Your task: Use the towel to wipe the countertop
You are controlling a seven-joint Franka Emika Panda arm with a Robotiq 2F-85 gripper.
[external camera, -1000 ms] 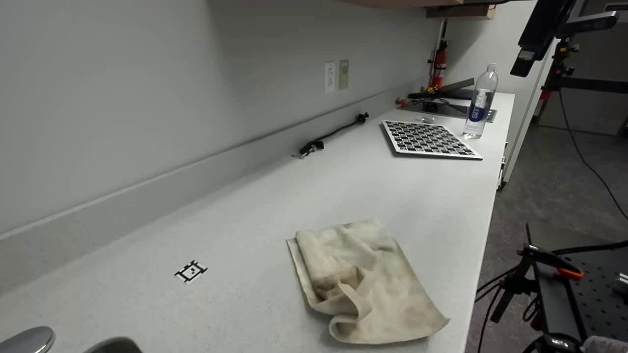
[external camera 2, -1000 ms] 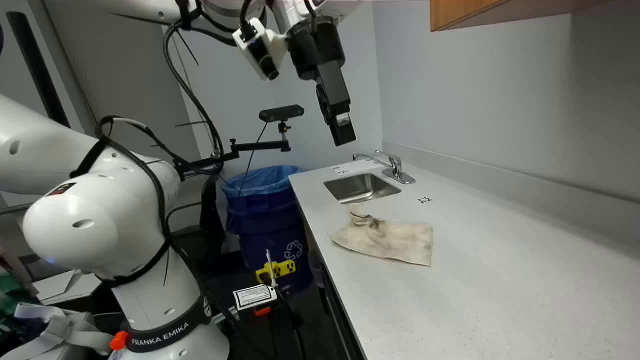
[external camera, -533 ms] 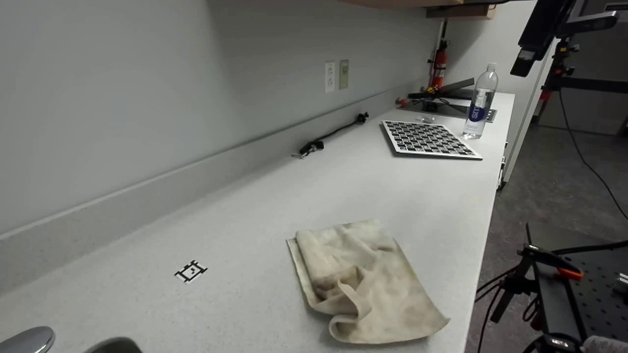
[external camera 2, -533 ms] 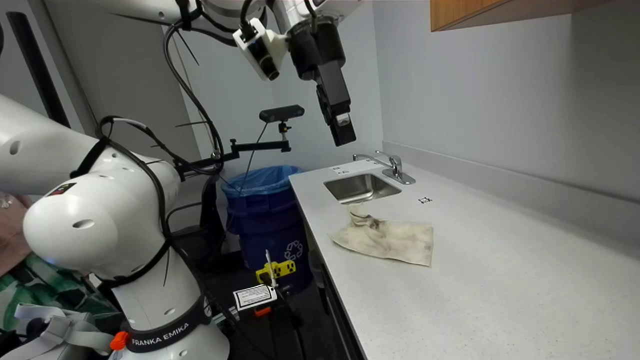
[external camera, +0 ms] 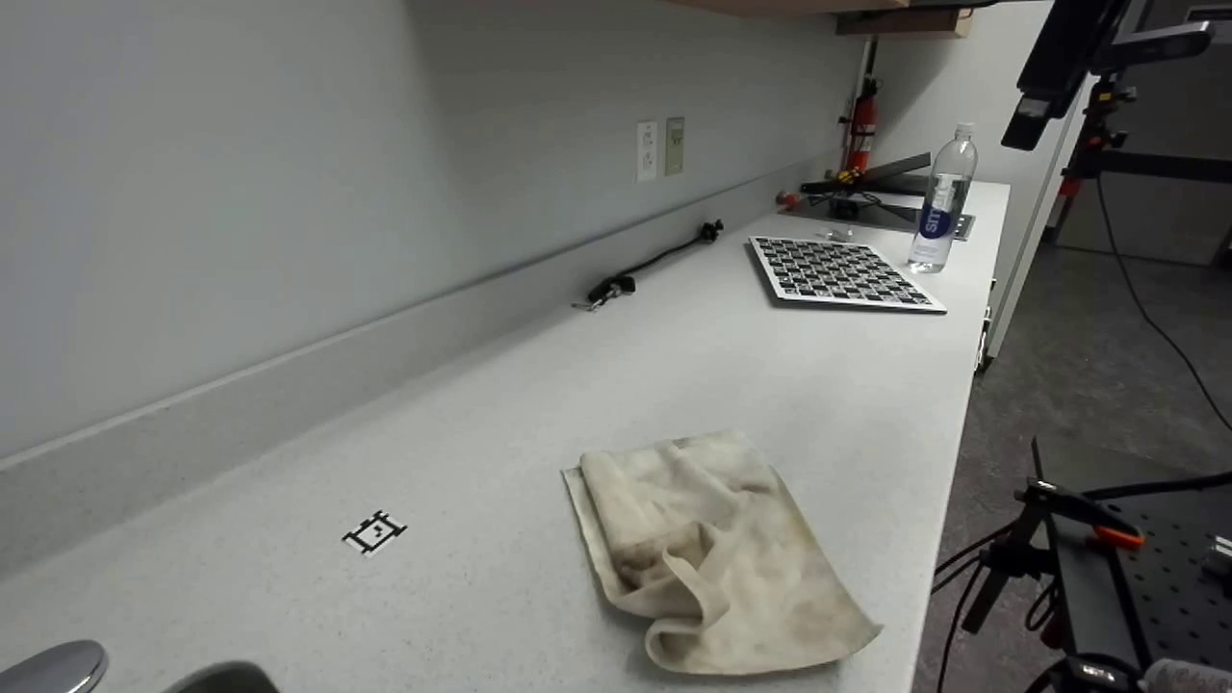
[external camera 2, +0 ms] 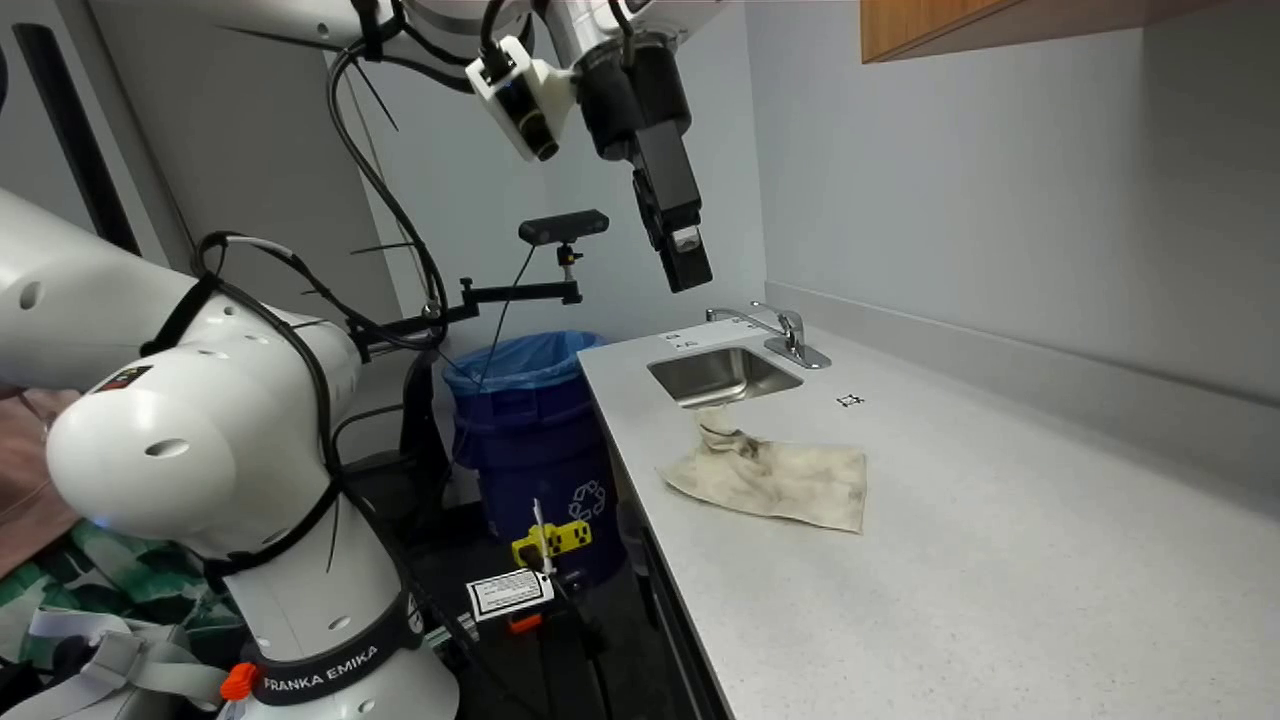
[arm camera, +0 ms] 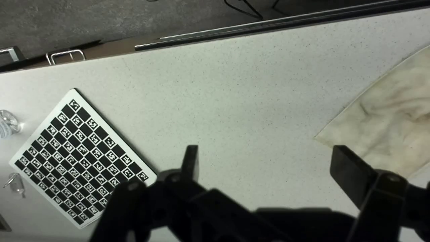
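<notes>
A beige, stained towel lies crumpled and partly folded on the white countertop [external camera: 462, 462], near its front edge. The towel shows in both exterior views [external camera: 731, 558] [external camera 2: 800, 485]; in the wrist view its near part [arm camera: 389, 124] shows at the right edge. My gripper [arm camera: 264, 158] is open, with its fingers wide apart and only countertop between them. It hangs high above the counter, well apart from the towel, as seen in an exterior view [external camera 2: 688, 262]. In the wrist view the right finger [arm camera: 352, 176] overlaps the towel's corner in the picture only.
A checkered board [external camera: 842, 274] and a water bottle [external camera: 941, 202] stand farther along the counter. A black cable [external camera: 654, 262] lies by the wall. A sink [external camera 2: 725, 375] and faucet [external camera 2: 790, 340] are past the towel. A wooden cabinet [external camera 2: 1000, 25] hangs above the counter.
The arm, gripper and towel have not moved. In an exterior view, pink and green cloth, perhaps a person's clothing, has come into view at the left behind the robot arm.
</notes>
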